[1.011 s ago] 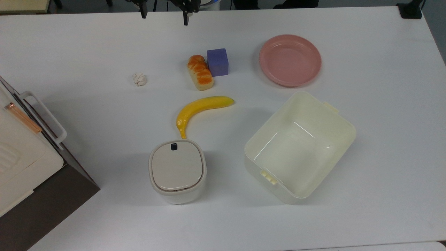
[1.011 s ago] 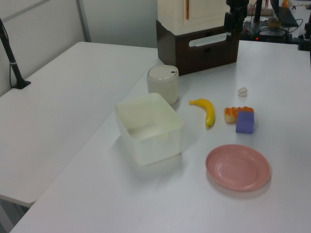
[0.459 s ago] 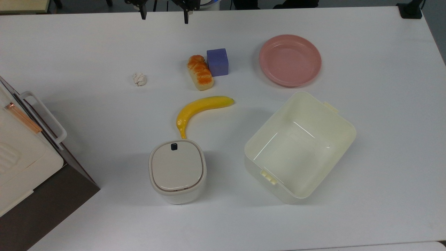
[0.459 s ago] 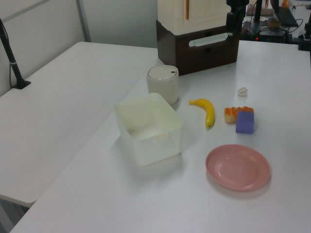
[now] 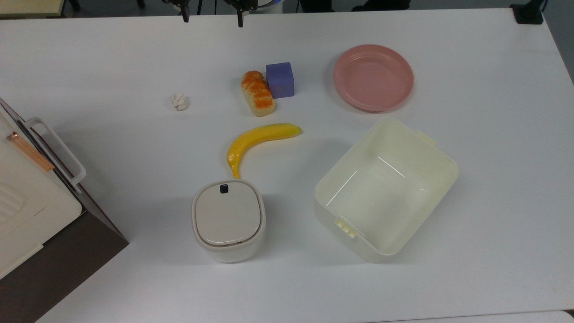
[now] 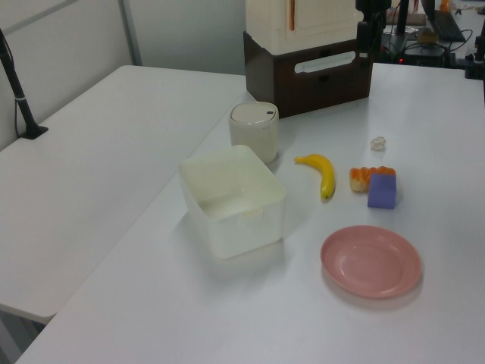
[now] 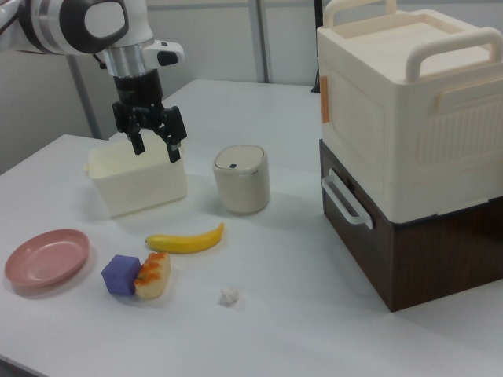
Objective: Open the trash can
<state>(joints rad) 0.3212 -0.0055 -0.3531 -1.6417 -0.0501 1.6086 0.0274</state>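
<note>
The trash can (image 5: 228,220) is a small cream-white bin standing near the table's front in the top view, its flat beige-grey lid shut. A small black button (image 5: 223,189) sits at the lid's far edge. The same trash can (image 6: 254,125) (image 7: 241,179) stands upright beside the pale tub. My gripper (image 5: 211,18) (image 7: 156,148) hangs high above the table at the top view's upper edge, far from the can. It is open, with its fingers spread wide and nothing between them. In the left view my gripper (image 6: 364,34) is at the upper right.
A banana (image 5: 260,141) lies just beyond the can, then a bread loaf (image 5: 258,93), a purple cube (image 5: 280,80) and a paper ball (image 5: 180,102). A pink plate (image 5: 373,77) and a pale-yellow tub (image 5: 444,170) lie on the top view's right. A white box on a brown base (image 5: 27,197) fills its left.
My gripper has drifted slightly toward the top view's upper edge and a little to the left view's right. Nothing on the table has moved.
</note>
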